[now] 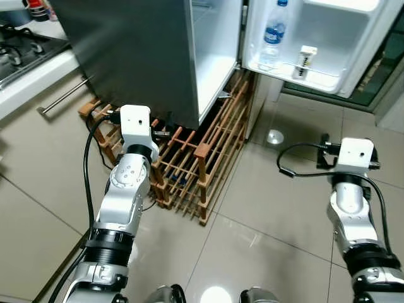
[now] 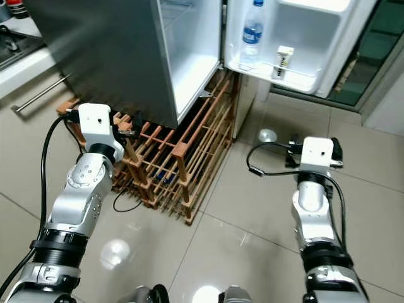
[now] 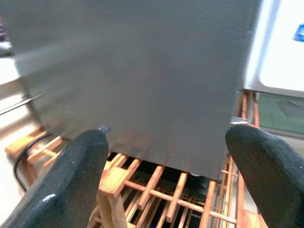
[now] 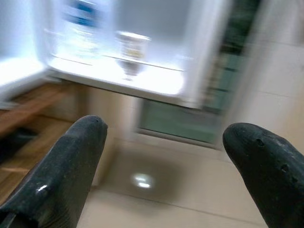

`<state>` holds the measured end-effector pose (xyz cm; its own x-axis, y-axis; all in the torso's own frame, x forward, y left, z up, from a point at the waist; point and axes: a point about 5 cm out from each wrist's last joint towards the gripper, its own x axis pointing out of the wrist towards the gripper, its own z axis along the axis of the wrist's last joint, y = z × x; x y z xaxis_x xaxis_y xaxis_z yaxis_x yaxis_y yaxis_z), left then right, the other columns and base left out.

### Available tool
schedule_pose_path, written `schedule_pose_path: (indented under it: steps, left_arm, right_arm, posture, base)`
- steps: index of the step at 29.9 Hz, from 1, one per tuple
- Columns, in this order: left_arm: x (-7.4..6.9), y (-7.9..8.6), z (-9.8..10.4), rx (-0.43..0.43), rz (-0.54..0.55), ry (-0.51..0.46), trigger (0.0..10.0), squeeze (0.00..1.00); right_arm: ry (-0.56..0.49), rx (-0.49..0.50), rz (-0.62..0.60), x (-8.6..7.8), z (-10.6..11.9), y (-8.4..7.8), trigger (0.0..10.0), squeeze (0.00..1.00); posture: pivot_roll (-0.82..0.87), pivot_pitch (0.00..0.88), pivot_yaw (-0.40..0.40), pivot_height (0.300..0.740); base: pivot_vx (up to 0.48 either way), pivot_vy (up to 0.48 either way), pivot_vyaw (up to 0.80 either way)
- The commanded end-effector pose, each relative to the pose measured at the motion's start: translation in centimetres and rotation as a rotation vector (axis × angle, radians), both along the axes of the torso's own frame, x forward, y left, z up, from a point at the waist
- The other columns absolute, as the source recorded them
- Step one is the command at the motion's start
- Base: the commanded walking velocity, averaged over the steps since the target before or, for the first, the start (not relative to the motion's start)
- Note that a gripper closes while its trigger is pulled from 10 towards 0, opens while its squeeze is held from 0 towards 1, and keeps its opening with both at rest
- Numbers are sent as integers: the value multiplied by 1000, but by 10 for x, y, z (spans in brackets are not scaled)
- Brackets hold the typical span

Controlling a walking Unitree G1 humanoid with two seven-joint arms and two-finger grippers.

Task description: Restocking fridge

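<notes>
A grey fridge (image 1: 139, 57) stands ahead with its white door (image 1: 356, 38) swung open to the right. The door's lower shelf (image 1: 328, 81) holds a clear water bottle (image 1: 273, 35) with a blue label and a small white carton (image 1: 305, 61). My left gripper (image 3: 166, 156) is open and holds nothing; it faces the fridge's grey side, low, above a wooden rack (image 1: 202, 158). Further right, my right gripper (image 4: 164, 152) is open and bare too, pointing toward the door shelf from over the tiled floor.
The wooden slatted rack juts out from under the fridge onto the floor between my arms. A white counter (image 1: 31, 79) with a stove and a long drawer handle (image 1: 63, 96) runs along the left. Beige floor tiles (image 1: 271, 208) lie below the door.
</notes>
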<state>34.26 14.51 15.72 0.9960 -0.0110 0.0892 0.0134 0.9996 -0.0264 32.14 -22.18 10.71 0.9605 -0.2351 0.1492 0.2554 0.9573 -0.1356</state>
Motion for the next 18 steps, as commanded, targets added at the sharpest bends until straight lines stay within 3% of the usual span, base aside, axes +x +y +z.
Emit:
schedule_pose_path:
  steps: [1, 7, 10, 11, 13, 18]
  left_arm:
    - [1, 2, 2, -11, 22, -12, 10000, 0]
    - [3, 5, 4, -72, 142, -28, 10000, 0]
    - [5, 0, -5, -46, 117, 14, 10000, 0]
    - [6, -2, -9, -12, 114, 34, 10000, 0]
    - [4, -3, -13, -96, 80, 39, 10000, 0]
    - [6, -1, -11, -48, 94, 29, 10000, 0]
  right_arm:
    - [3, 5, 28, 1, 2, 2, 10000, 145]
    - [-20, -8, 170, 15, 19, 28, 10000, 196]
    - [-11, -10, 223, 17, 23, 35, 10000, 212]
    - [-6, -10, 238, 17, 23, 37, 10000, 231]
    - [0, -13, 265, 17, 23, 40, 10000, 243]
    - [7, -13, 286, 15, 21, 43, 10000, 255]
  posture:
    - [-176, 49, 56, 735]
    - [-184, 25, 15, 735]
    - [-182, 11, 2, 735]
    - [-182, 9, 0, 735]
    - [-184, 4, 3, 735]
    - [-177, 5, 12, 735]
  base:
    - [240, -412, 738]
    - [160, -413, 723]
    - [161, -412, 719]
    - [0, 0, 719]
    - [0, 0, 722]
    - [0, 0, 719]
